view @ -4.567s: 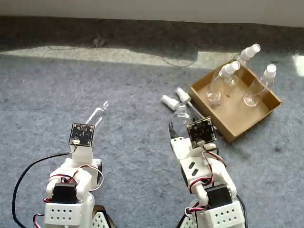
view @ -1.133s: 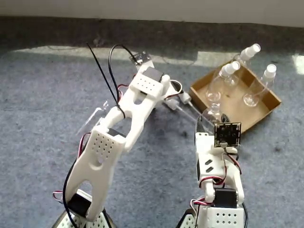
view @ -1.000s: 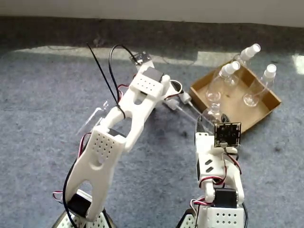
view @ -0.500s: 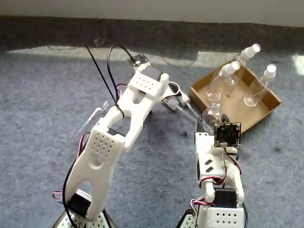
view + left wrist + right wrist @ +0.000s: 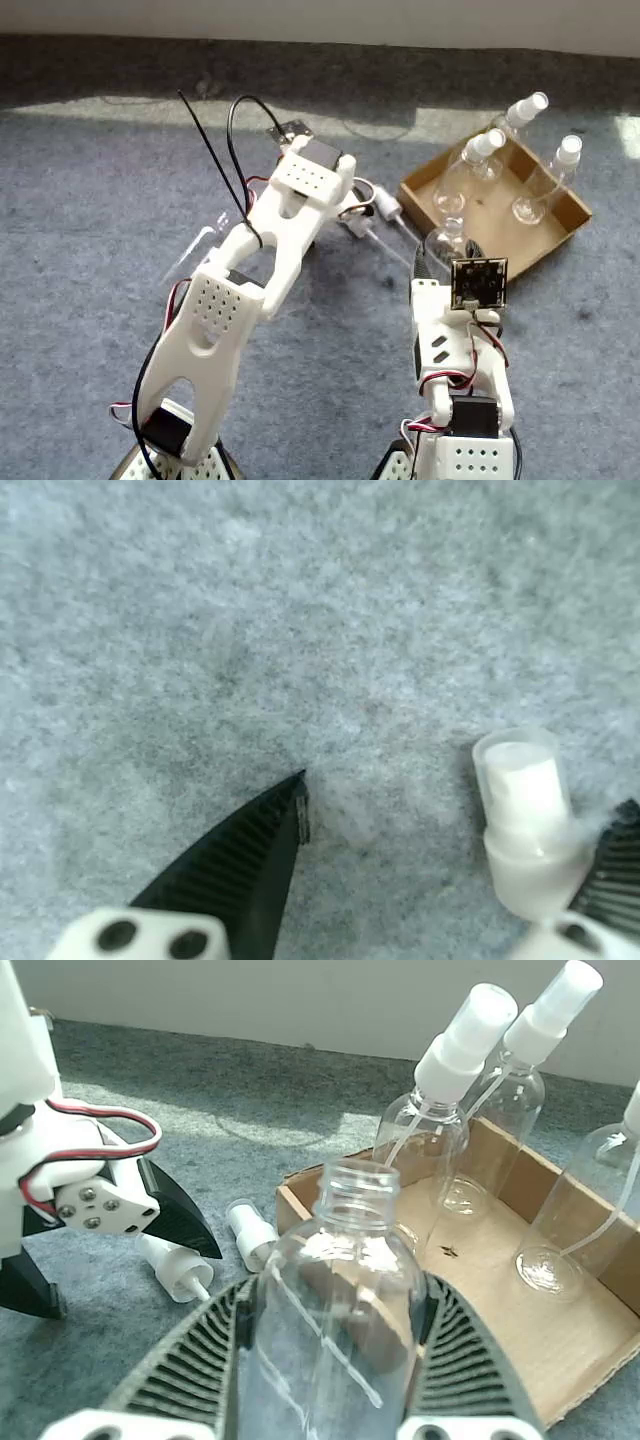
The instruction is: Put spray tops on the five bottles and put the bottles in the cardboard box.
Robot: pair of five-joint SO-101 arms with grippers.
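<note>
In the high view the left arm [image 5: 270, 250] covers its own end effector, and a camera board [image 5: 478, 280] hides most of the right end effector [image 5: 441, 258]. A clear lying bottle [image 5: 200, 245] beside the left arm is faint against the grey surface [image 5: 100, 180]. In the left wrist view the base of the spray top [image 5: 522, 815] is cut off.

The left end effector [image 5: 465, 800] stands open just over the surface. The spray top is inside the gap, just beside 1 finger [image 5: 615, 865]; I cannot tell if they touch. A second top [image 5: 250, 1228] lies between it and the box [image 5: 560, 1360].

The right end effector [image 5: 335, 1305] is closed on the held bottle [image 5: 340, 1250], which sits near the box's near corner.

The held bottle is upright with its open neck up. 3 capped bottles [image 5: 425, 1140] stand upright in the box. The spray top lies on its side, its long axis roughly along the fingers. The lying bottle runs diagonally, neck away from the arm bases.
</note>
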